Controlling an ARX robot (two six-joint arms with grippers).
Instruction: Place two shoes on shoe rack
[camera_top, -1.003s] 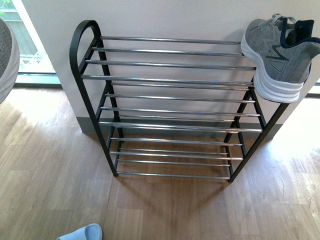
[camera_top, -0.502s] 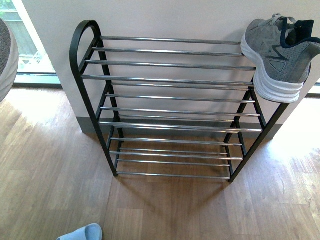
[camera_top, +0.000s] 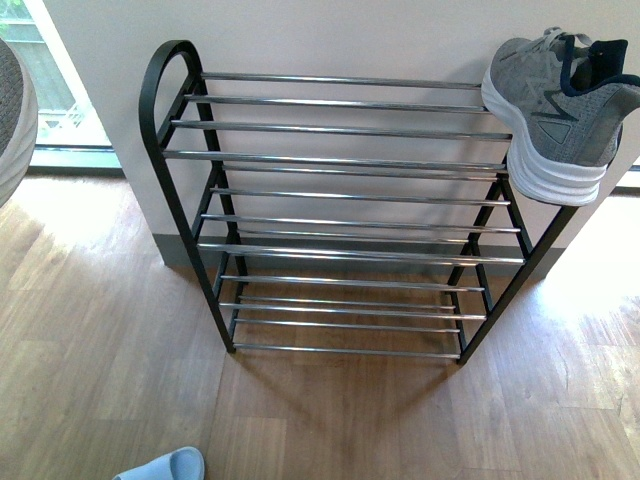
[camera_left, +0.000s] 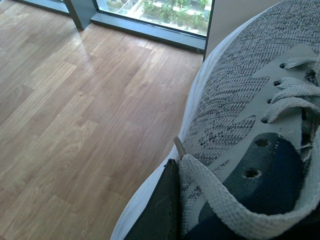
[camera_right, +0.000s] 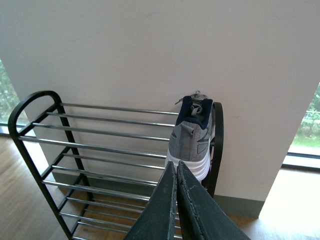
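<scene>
Left fingers (camera_left: 162, 215) are clamping a grey sneaker (camera_left: 235, 115); right fingers (camera_right: 160, 210), together, are facing a second sneaker (camera_right: 192, 137) on the shoe rack (camera_top: 150, 105)

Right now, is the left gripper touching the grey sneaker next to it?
Touching. In the left wrist view the left gripper lays its dark finger against the side of the grey sneaker, with no gap.

Your front view looks down on the shoe rack (camera_top: 340, 160) from mid-distance, facing the wall (camera_top: 350, 35), with the racked sneaker (camera_top: 555, 110) at two o'clock. Your right wrist view faces that same rack and sneaker from lower, nearly level. Your left wrist view hugs a second sneaker (camera_left: 240, 125), angled down at floor (camera_left: 75, 100) and window (camera_left: 165, 10).
</scene>
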